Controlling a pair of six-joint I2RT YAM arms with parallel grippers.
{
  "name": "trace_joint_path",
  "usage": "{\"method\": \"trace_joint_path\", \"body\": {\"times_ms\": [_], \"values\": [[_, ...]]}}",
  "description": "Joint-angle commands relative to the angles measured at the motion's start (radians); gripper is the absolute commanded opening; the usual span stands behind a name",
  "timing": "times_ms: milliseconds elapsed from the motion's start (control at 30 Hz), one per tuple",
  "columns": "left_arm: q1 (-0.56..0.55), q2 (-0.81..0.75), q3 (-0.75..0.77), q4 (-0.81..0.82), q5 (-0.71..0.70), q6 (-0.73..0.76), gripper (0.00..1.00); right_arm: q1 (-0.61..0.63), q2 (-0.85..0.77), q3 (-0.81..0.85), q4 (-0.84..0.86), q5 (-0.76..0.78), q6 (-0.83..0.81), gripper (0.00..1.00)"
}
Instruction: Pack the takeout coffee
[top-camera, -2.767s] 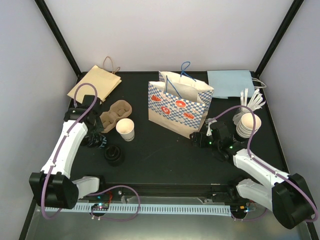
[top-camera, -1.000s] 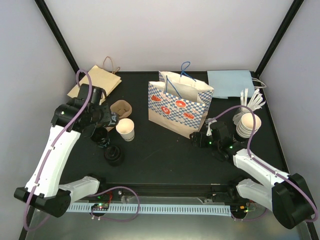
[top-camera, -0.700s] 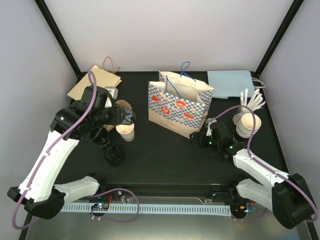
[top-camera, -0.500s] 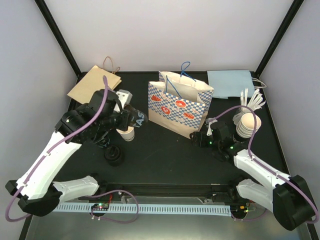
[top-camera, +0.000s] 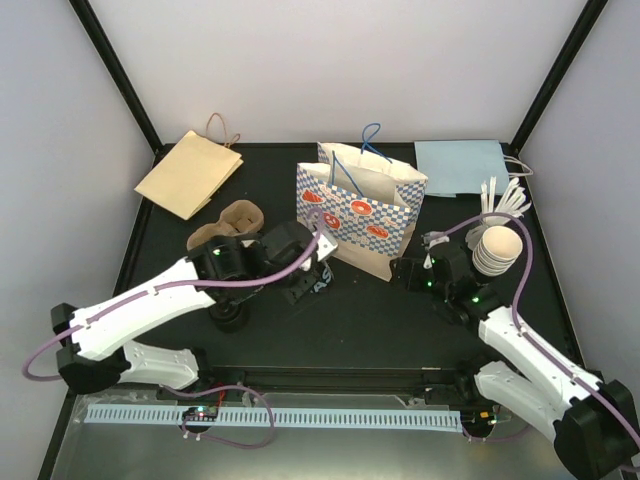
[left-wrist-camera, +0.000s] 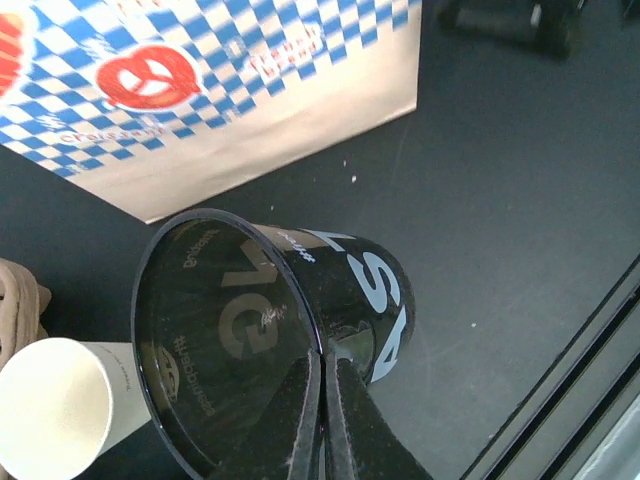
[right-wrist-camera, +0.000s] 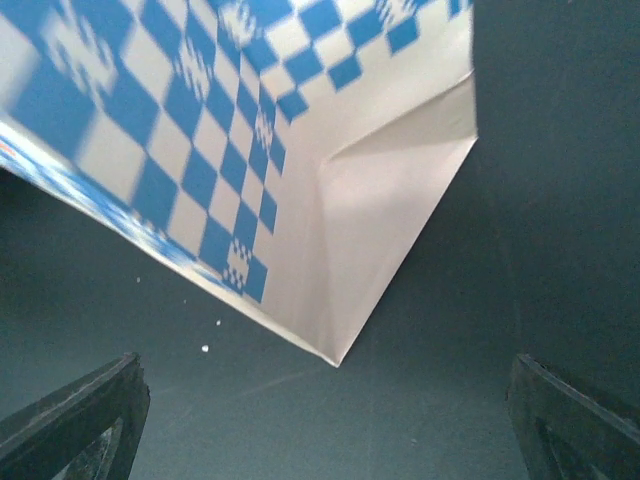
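Note:
A black cup (left-wrist-camera: 300, 300) with white lettering hangs tilted over the table, and my left gripper (left-wrist-camera: 322, 368) is shut on its rim, one finger inside and one outside. In the top view the black cup (top-camera: 312, 282) and left gripper (top-camera: 306, 268) are just in front of the blue-checked paper bag (top-camera: 360, 205), which stands open. A white paper cup (left-wrist-camera: 50, 405) stands left of the black cup. My right gripper (top-camera: 405, 272) is open at the bag's lower right corner (right-wrist-camera: 330, 300), with nothing between the jaws of the right gripper (right-wrist-camera: 320, 420).
A brown cup carrier (top-camera: 225, 222) and a black lid (top-camera: 228, 312) lie at the left. A flat brown bag (top-camera: 190, 170) is at the back left, a light blue bag (top-camera: 460, 165) at the back right. White cups (top-camera: 497, 248) and stirrers (top-camera: 505, 198) sit at the right.
My left arm has swung right from beside the carrier, carrying the black cup to in front of the checked bag. The right gripper has shifted slightly up and away from the bag's corner.

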Motion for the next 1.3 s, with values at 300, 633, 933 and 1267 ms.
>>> {"method": "trace_joint_path", "body": {"times_ms": [300, 633, 933, 1267], "values": [[-0.076, 0.140, -0.105, 0.152, 0.020, 0.091, 0.02, -0.005, -0.109, 0.170, -0.278, 0.278, 0.058, 1.00], [-0.077, 0.303, -0.094, 0.204, 0.006, 0.092, 0.01, -0.005, -0.108, 0.199, -0.340, 0.319, 0.096, 1.00], [-0.077, 0.415, -0.044, 0.179, 0.020, 0.096, 0.02, -0.005, -0.110, 0.199, -0.342, 0.328, 0.100, 1.00], [-0.077, 0.446, -0.028, 0.177, 0.033, 0.083, 0.02, -0.005, -0.110, 0.194, -0.337, 0.309, 0.089, 1.00]]}}
